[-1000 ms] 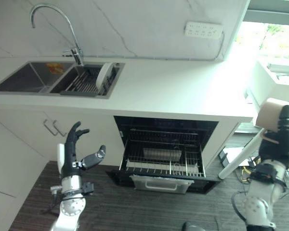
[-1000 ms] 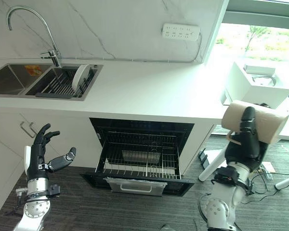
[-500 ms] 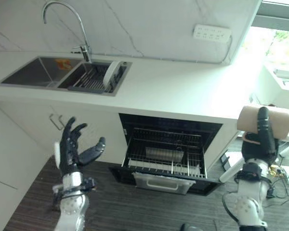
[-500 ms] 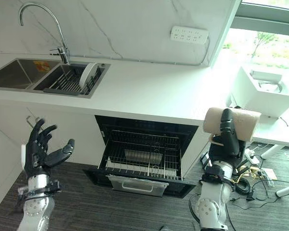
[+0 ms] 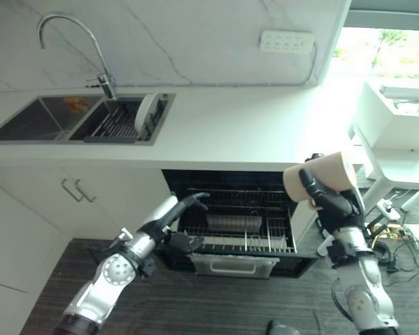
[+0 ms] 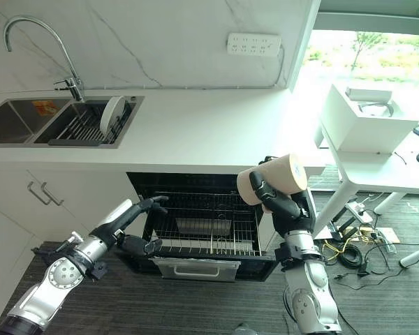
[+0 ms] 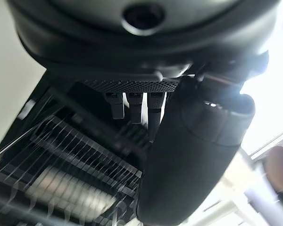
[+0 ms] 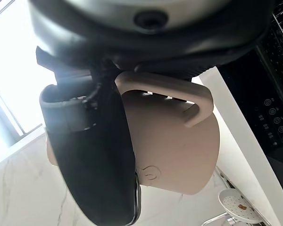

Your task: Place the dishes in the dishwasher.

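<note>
Far left, a white plate [image 5: 146, 112] is standing on edge in the sink [image 5: 28, 120] rack, beside the tap [image 5: 71, 42]. Below the white tabletop [image 5: 237, 132] the dishwasher [image 5: 241, 230] is standing open, its wire rack [image 6: 209, 234] pulled forward, something metallic lying in it.

The left robot hand [image 5: 184, 209] is reaching toward the rack's left edge, fingers out straight, thumb apart, carrying nothing.

Right of the opening, the right robot hand [image 6: 272, 202] is gripping a beige mug [image 6: 276, 178], held above the dishwasher's right side. In the right wrist view the fingers are curling round the mug's body, thumb pressing the wall.

Judgement: the mug is looking rigid, light, glazed and so likely slippery, and breakable if knocked on the wires. The grip round the body seems the secure hold; setting it down mouth-down between tines looks sensible.
</note>
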Controlling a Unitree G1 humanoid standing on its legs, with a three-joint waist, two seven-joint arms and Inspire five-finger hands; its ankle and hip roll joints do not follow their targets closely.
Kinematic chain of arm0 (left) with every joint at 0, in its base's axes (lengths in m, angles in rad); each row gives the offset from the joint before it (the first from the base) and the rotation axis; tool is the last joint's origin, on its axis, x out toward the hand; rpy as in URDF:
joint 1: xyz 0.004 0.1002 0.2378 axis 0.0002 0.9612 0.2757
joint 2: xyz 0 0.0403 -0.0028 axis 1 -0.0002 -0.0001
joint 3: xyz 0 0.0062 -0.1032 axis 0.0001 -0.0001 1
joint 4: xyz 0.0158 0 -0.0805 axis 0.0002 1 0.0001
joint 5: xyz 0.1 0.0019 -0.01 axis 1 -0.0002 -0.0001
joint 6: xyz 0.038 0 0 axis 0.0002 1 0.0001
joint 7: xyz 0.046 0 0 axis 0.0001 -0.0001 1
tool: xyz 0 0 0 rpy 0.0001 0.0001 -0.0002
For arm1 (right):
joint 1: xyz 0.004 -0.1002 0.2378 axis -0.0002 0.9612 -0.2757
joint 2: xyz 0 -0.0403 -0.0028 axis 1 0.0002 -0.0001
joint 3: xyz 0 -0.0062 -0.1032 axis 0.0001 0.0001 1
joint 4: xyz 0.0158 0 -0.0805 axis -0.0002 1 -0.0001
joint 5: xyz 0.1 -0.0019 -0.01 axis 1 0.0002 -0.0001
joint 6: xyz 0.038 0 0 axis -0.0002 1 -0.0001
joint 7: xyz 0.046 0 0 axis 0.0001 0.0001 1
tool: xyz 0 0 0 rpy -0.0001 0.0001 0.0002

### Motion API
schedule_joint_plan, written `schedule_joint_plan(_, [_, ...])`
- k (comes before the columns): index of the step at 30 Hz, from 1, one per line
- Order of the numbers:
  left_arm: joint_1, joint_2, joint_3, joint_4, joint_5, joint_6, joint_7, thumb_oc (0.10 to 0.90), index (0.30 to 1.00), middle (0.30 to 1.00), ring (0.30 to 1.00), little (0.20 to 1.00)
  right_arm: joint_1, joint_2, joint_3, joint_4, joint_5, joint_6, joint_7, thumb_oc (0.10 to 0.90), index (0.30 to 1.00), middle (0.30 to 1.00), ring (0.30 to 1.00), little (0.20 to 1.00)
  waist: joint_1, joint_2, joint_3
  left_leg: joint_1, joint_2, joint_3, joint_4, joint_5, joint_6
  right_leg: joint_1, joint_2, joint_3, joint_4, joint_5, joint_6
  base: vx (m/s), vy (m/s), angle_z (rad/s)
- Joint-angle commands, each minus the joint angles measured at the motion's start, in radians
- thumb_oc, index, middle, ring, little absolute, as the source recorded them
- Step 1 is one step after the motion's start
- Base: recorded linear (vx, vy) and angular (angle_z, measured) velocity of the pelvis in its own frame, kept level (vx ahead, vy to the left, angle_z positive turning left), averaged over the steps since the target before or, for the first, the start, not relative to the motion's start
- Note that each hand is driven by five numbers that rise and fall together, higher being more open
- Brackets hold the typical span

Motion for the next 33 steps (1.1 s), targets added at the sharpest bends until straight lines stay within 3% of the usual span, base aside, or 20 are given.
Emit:
schedule_joint_plan(1, [-0.145, 0.052, -0.001, -0.023, 0.045, 0.016, -0.004, 0.800, 0.900, 0.900, 0.900, 0.900, -0.093, -0.045, -0.034, -0.106, -0.011, -0.066, 0.064, 0.400, 0.300, 0.300, 0.300, 0.300, -0.014, 0.011, -0.018, 0.040, 0.040, -0.070, 0.046, -0.125, 0.002, 0.040, -0.025, 0.041, 0.003, -0.064, 0.089, -0.04, 0.015, -0.15])
schedule_joint_plan(6, [-0.193, 0.058, -0.053, 0.041, 0.081, 0.073, -0.016, 0.800, 0.900, 0.900, 0.900, 0.900, -0.101, -0.063, -0.029, -0.106, -0.003, -0.054, 0.075, 0.400, 0.300, 0.300, 0.300, 0.300, -0.029, 0.015, -0.016, 0.042, 0.043, -0.058, 0.046, -0.123, 0.003, 0.036, -0.019, 0.054, 0.003, -0.065, 0.088, -0.01, 0.007, -0.08])
schedule_joint_plan(12, [-0.231, 0.016, -0.120, 0.151, 0.103, 0.191, -0.072, 0.800, 0.900, 0.900, 0.900, 0.900, -0.112, -0.069, -0.021, -0.118, -0.002, -0.024, 0.078, 0.400, 0.300, 0.300, 0.300, 0.300, -0.045, 0.022, -0.016, 0.043, 0.046, -0.040, 0.046, -0.118, 0.005, 0.033, -0.009, 0.070, 0.003, -0.070, 0.086, 0.00, 0.006, -0.03])
schedule_joint_plan(17, [-0.242, -0.010, -0.148, 0.209, 0.139, 0.233, -0.078, 0.800, 0.900, 0.900, 0.900, 0.900, -0.114, -0.067, -0.020, -0.122, -0.002, -0.016, 0.088, 0.400, 0.300, 0.300, 0.300, 0.300, -0.053, 0.025, -0.014, 0.042, 0.046, -0.031, 0.046, -0.117, 0.006, 0.031, -0.007, 0.078, 0.003, -0.073, 0.084, -0.01, 0.009, -0.07])
schedule_joint_plan(22, [-0.251, -0.033, -0.207, 0.266, 0.198, 0.250, -0.157, 0.800, 0.900, 0.900, 0.900, 0.900, -0.124, -0.071, -0.021, -0.125, 0.005, -0.005, 0.094, 0.400, 0.300, 0.300, 0.300, 0.300, -0.062, 0.029, -0.013, 0.041, 0.047, -0.025, 0.046, -0.116, 0.007, 0.029, -0.006, 0.083, 0.003, -0.074, 0.086, 0.00, 0.000, 0.00])
schedule_joint_plan(25, [-0.250, -0.073, -0.246, 0.311, 0.233, 0.265, -0.220, 0.800, 0.900, 0.900, 0.900, 0.900, -0.132, -0.070, -0.011, -0.132, -0.002, 0.008, 0.089, 0.400, 0.300, 0.300, 0.300, 0.300, -0.068, 0.031, -0.012, 0.042, 0.048, -0.020, 0.046, -0.116, 0.008, 0.028, -0.004, 0.088, 0.003, -0.076, 0.086, 0.00, 0.000, 0.00])
schedule_joint_plan(29, [-0.214, -0.139, -0.277, 0.363, 0.198, 0.309, -0.399, 0.800, 0.900, 0.900, 0.900, 0.900, -0.136, -0.070, -0.016, -0.137, -0.004, 0.029, 0.101, 0.400, 0.300, 0.300, 0.300, 0.300, -0.074, 0.033, -0.004, 0.045, 0.051, -0.012, 0.046, -0.114, 0.007, 0.031, -0.003, 0.093, 0.003, -0.079, 0.085, 0.01, 0.003, 0.00])
schedule_joint_plan(33, [-0.153, -0.172, -0.304, 0.361, 0.056, 0.417, -0.656, 0.800, 0.900, 0.900, 0.900, 0.900, -0.137, -0.083, -0.015, -0.135, -0.018, 0.068, 0.117, 0.400, 0.300, 0.300, 0.300, 0.300, -0.082, 0.040, 0.012, 0.051, 0.055, -0.005, 0.046, -0.118, 0.006, 0.035, -0.004, 0.092, 0.003, -0.083, 0.089, 0.07, 0.029, 0.00])
